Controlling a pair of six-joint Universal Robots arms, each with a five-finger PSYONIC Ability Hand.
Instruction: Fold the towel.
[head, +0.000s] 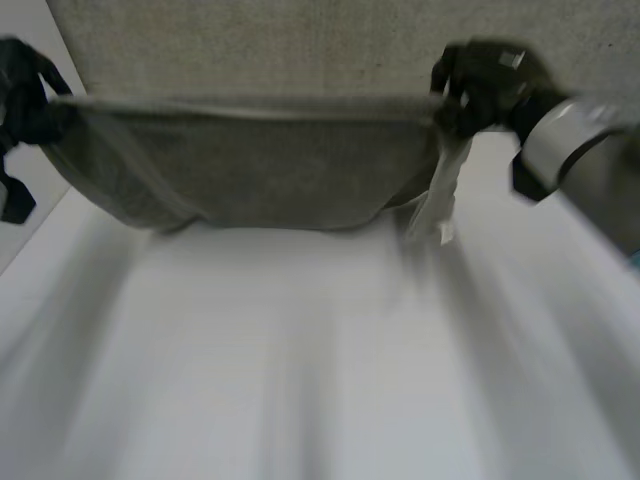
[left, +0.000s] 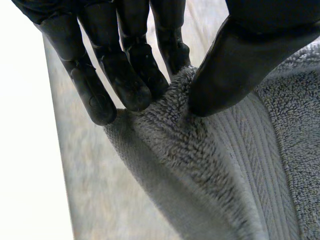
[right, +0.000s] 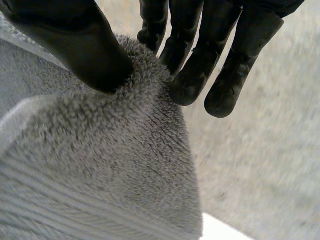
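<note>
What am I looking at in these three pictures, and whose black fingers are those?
This is a robot with two arms at a white table. Each arm ends in a black hand with fingers and a thumb. The wide picture comes from a camera between the arms, looking down. There the left hand and right hand hold up a grey towel stretched between them, each by an upper corner. A white label hangs near the right hand. The two close-ups come from cameras on the wrists. Each shows that hand's fingers and thumb pinching its corner of the towel.
</note>
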